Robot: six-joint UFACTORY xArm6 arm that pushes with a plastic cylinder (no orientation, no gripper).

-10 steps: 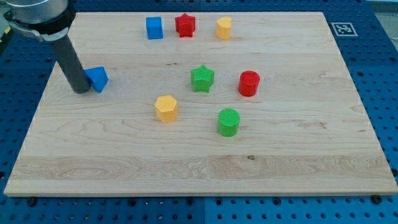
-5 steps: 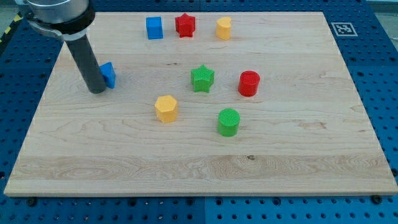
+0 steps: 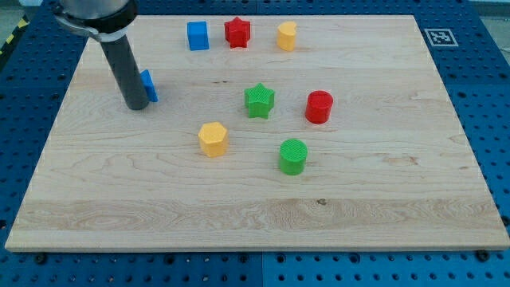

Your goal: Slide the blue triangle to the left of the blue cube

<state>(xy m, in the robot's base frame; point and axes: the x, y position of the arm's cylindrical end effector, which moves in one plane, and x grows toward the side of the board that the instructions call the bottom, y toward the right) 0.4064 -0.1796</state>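
Observation:
The blue triangle [image 3: 149, 86] lies on the wooden board's left part, mostly hidden behind my dark rod; only its right side shows. My tip [image 3: 137, 105] rests on the board against the triangle's left side. The blue cube [image 3: 198, 36] stands near the view's top, up and to the right of the triangle, apart from it.
A red star [image 3: 237, 32] and a yellow block [image 3: 287, 36] stand right of the blue cube. A green star [image 3: 259, 100], a red cylinder [image 3: 319, 107], a yellow hexagonal block [image 3: 213, 139] and a green cylinder [image 3: 293, 156] sit mid-board. The board's left edge [image 3: 49, 143] is near.
My rod has moved right and slightly up, pushing the blue triangle the same way. The triangle is now more hidden behind the rod. Other blocks have not moved.

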